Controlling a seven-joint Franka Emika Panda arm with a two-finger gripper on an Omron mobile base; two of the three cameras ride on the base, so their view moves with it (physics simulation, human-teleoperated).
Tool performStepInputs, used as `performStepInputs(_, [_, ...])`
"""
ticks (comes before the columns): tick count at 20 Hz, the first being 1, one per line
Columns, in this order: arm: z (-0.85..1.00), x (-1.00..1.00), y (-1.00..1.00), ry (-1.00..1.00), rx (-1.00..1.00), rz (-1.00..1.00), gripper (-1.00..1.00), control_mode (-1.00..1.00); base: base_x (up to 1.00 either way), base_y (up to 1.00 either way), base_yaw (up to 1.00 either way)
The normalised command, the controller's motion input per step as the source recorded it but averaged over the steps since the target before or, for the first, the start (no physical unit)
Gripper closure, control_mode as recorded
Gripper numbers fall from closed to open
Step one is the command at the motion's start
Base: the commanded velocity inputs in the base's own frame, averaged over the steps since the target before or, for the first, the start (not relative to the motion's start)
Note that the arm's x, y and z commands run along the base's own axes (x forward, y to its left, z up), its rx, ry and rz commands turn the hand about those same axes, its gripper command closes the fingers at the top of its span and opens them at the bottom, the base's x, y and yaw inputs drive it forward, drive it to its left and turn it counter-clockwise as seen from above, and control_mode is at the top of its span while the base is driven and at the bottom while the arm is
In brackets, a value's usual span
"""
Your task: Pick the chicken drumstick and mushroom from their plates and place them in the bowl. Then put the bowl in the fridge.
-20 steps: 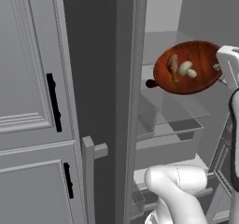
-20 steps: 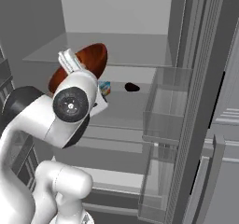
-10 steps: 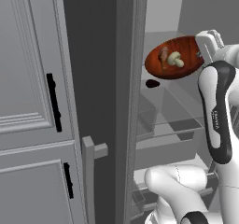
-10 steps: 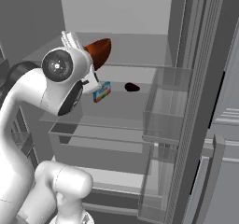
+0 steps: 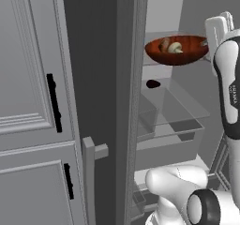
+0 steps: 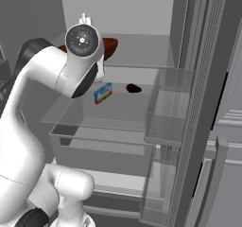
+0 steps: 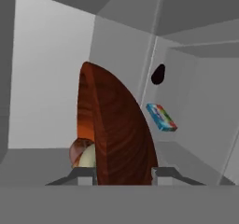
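Two flanking base views into the fridge (image 6: 118, 13); close hand view.

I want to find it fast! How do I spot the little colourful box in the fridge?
Look inside the open fridge at the clear glass shelf in the middle. The colourful box stands on it, below the red-brown bowl. Beside it lies a dark blob, but the box alone is blue with bright patches.
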Motion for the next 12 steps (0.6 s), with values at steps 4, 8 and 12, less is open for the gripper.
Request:
performStepInputs(4, [0.13,0.26,0.05,-0.04,0.11,-0.01,1.00,-1.00,0.00,0.00,0.00])
performStepInputs(8, [-0.06,0.78,0.22,0.10,-0.01,0.00,1.00,-1.00,0.00,0.00,0.00])
performStepInputs(12, [-0.26,0.62,0.23,0.16,0.00,0.00,1.00,-1.00,0.00,0.00,0.00])
